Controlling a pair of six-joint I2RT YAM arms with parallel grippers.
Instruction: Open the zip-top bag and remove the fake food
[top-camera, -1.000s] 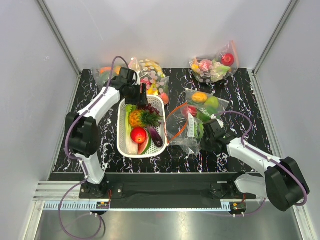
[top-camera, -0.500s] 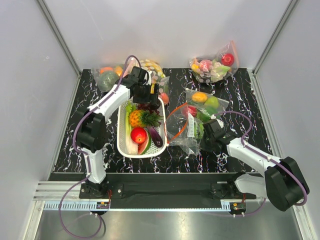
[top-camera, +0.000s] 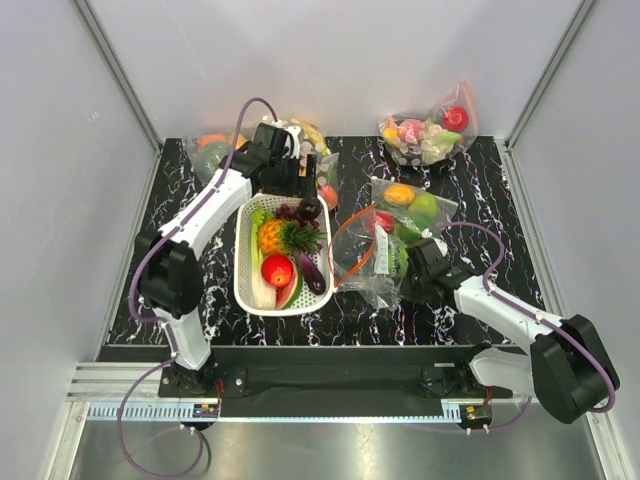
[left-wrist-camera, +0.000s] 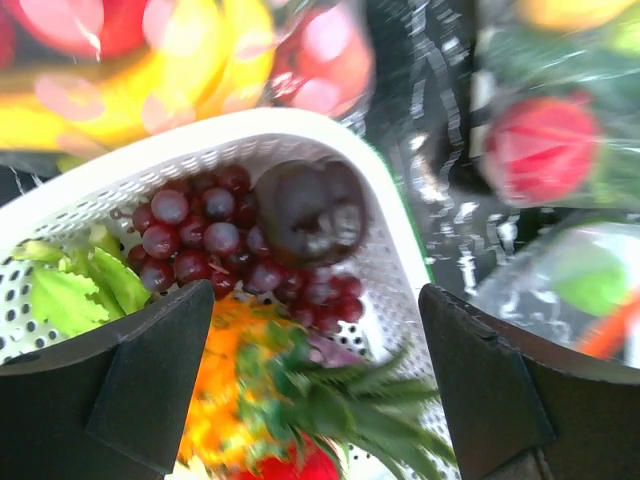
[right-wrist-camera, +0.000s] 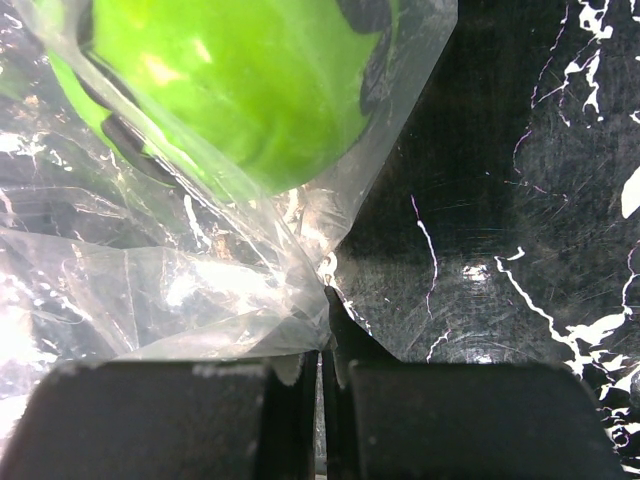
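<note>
From above the near edge, the top camera sees the whole surface (top-camera: 225, 322). The left wrist camera looks closely down into the white basket (left-wrist-camera: 300, 135), the right wrist camera at the zip-top bag (right-wrist-camera: 200, 290); the top view shares both.

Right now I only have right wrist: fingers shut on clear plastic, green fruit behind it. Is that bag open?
Observer: It looks open from the top view. The zip-top bag has its orange-red strip looped wide toward the white basket.
Operator: Left arm?
Observer: The left gripper hangs open over the basket's far end, above the grapes, holding nothing.
Operator: Anything out?
Observer: A pineapple and a red fruit lie in the basket.
</note>
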